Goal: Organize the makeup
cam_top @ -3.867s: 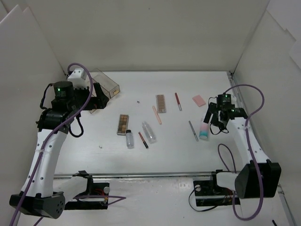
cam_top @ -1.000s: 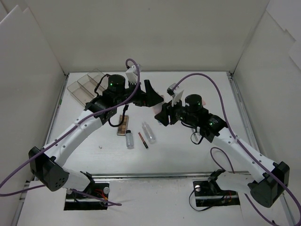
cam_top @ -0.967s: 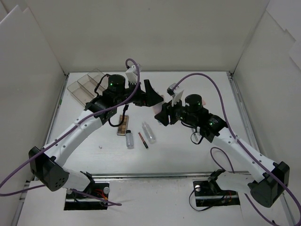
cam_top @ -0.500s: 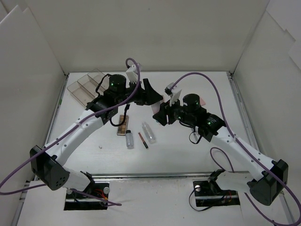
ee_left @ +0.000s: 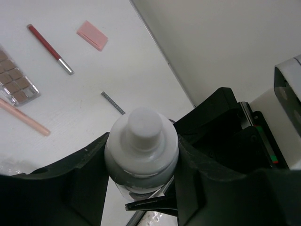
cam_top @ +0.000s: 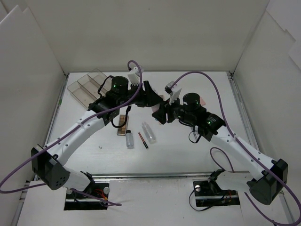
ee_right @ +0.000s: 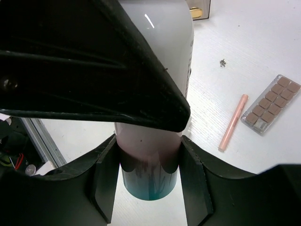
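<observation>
A white-pink-teal bottle (ee_right: 150,160) hangs above the middle of the table, held from both ends. My right gripper (ee_right: 149,175) is shut on its pink and teal lower part. My left gripper (ee_left: 141,151) has its jaws pressed against the white cap end (ee_left: 141,141). In the top view the two grippers meet (cam_top: 157,104) and hide most of the bottle. On the table lie a brown palette (cam_top: 123,124), two small clear bottles (cam_top: 129,139) (cam_top: 149,132) and a red pencil (cam_top: 143,140). The left wrist view shows another palette (ee_left: 16,87), a red pencil (ee_left: 49,48), a peach pencil (ee_left: 23,117), a grey pencil (ee_left: 113,102) and a pink pad (ee_left: 92,35).
A clear compartmented box (cam_top: 85,87) stands at the back left of the table. White walls enclose the table on three sides. Both arms reach across the middle, above the palette and the pencils.
My left gripper has closed its jaws onto the bottle's cap end. Both arms have moved far to the middle; the right gripper has closed on the bottle and lifted it.
</observation>
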Controlling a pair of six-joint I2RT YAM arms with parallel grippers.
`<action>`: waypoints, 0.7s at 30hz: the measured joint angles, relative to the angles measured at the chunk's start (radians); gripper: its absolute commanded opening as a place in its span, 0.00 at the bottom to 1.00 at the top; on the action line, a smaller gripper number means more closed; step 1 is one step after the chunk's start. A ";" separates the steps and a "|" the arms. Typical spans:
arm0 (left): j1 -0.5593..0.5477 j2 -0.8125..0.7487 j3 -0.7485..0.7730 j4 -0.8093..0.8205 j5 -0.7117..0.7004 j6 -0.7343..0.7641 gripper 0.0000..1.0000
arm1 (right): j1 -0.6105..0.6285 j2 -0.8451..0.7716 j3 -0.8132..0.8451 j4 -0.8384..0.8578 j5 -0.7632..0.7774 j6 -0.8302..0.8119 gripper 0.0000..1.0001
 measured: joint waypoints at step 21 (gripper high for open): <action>0.166 -0.005 0.061 -0.151 -0.246 0.211 0.00 | -0.032 -0.087 0.012 -0.101 0.174 0.012 0.98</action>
